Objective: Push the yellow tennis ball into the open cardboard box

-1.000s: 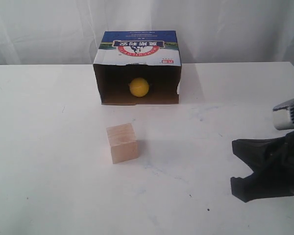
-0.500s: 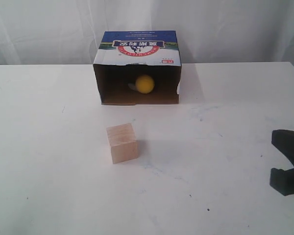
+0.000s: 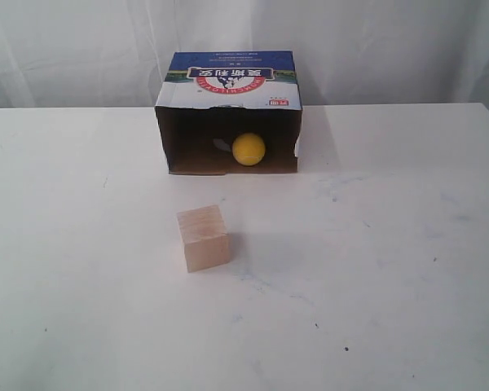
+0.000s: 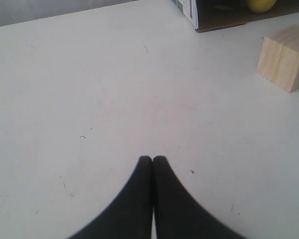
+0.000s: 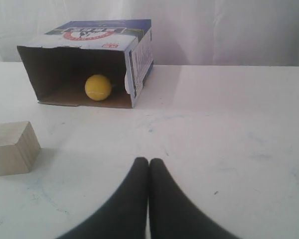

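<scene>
Yellow tennis ball (image 3: 248, 149) is what I'm checking, so reading outward: my left gripper (image 4: 152, 159) and right gripper (image 5: 148, 160) both have jaws pressed together on nothing, idle because, I judge, no push remains. Farther out stands the wooden cube (image 3: 203, 238), and beyond it the ball rests inside the open cardboard box (image 3: 228, 77).

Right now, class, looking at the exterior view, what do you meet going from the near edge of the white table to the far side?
First the pale wooden cube → then the open brown cardboard box, lying on its side with the small yellow tennis ball inside it → last the white curtain behind.
</scene>
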Robot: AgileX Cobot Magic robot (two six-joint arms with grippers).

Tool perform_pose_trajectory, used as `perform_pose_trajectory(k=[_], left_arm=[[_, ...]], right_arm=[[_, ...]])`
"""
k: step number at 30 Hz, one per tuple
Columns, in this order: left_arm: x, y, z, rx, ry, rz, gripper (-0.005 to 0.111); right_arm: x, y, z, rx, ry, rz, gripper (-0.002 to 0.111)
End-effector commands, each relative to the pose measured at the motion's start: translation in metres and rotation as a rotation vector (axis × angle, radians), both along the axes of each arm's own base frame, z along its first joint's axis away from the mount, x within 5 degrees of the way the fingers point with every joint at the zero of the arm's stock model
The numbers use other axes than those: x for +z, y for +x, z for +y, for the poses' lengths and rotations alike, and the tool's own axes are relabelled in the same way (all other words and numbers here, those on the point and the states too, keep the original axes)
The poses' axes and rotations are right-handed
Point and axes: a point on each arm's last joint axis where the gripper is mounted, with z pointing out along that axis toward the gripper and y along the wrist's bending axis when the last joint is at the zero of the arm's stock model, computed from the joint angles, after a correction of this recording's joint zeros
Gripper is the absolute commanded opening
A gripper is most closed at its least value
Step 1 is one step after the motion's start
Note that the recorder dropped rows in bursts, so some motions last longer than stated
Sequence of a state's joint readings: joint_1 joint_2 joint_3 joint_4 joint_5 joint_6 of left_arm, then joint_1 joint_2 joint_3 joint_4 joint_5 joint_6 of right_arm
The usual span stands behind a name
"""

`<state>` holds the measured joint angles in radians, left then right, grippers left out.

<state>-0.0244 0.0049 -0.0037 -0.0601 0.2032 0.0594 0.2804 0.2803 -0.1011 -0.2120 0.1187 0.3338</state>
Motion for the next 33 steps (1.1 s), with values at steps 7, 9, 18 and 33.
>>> perform_pose_trajectory(k=[7,9,18,33], left_arm=[[-0.001,0.0,0.0,0.005,-0.007,0.0,0.0],[-0.001,0.0,0.0,0.005,-0.007,0.0,0.0],[-0.001,0.0,0.0,0.005,-0.007,0.0,0.0],[-0.001,0.0,0.0,0.005,-0.007,0.0,0.0]], right_arm=[[-0.022,-0.014,-0.005,-0.02,0.026,-0.066,0.0],[-0.023,-0.015,-0.006,-0.026,0.032,-0.062,0.0],[-0.025,-0.02,-0.008,-0.04,0.028,-0.049,0.0],[-0.026,-0.02,-0.009,-0.041,0.026,-0.041,0.0]])
